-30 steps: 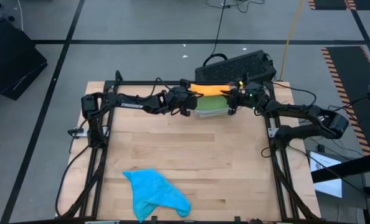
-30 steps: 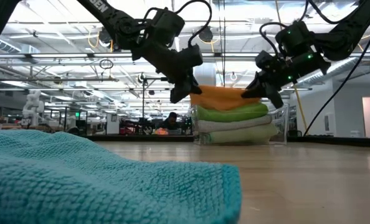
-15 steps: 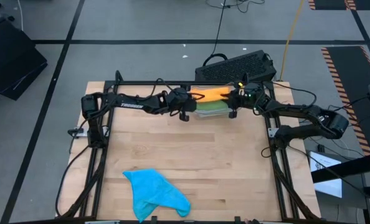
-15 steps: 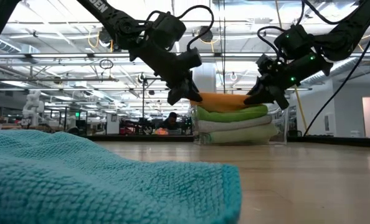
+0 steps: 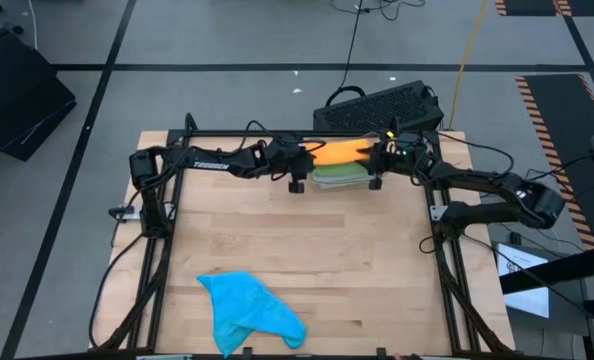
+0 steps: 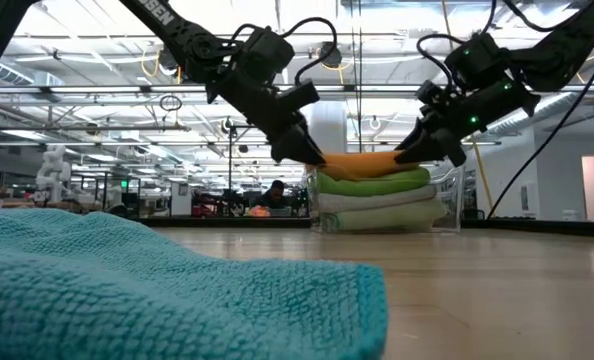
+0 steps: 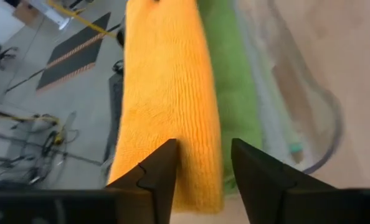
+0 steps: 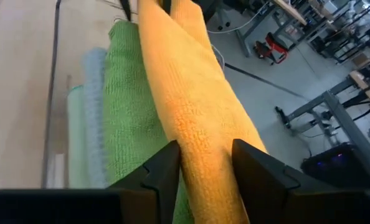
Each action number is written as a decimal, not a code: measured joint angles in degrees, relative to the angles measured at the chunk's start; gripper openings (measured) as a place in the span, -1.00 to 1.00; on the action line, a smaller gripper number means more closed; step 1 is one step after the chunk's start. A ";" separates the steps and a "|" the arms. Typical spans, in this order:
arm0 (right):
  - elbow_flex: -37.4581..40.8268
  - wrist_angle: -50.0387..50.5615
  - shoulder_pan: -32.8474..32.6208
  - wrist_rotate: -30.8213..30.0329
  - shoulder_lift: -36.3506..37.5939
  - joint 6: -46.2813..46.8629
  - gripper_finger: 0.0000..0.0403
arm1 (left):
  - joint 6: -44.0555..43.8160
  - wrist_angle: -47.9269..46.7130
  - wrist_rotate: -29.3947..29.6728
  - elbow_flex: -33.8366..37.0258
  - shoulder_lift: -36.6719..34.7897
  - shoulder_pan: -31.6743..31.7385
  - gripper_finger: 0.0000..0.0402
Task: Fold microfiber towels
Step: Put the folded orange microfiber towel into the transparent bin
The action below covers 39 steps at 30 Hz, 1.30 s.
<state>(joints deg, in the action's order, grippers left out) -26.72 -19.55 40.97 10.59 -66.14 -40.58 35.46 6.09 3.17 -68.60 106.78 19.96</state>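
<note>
Both end effectors flank the orange towel [image 5: 339, 151]; blue towel [image 5: 249, 309] lies apart

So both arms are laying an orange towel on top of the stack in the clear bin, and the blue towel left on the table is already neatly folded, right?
Not quite. The blue towel is not folded: the high view shows it lying crumpled near the table's front edge. The rest holds: the left gripper and right gripper are at the ends of the orange towel, which sits on top of the stack in the bin.

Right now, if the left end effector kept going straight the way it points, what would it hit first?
Most likely the orange towel: it lies right between the left end effector's open fingers, atop the stack.
</note>
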 joint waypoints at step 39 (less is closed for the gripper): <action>-20.48 -5.47 -0.24 27.16 -21.22 23.25 -0.96 | -38.35 -18.05 4.36 3.44 -18.11 -1.82 -0.52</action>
<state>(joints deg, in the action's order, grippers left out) -47.20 -25.02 40.73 37.75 -87.36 -17.33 -2.88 -11.96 7.53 -65.16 88.68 18.14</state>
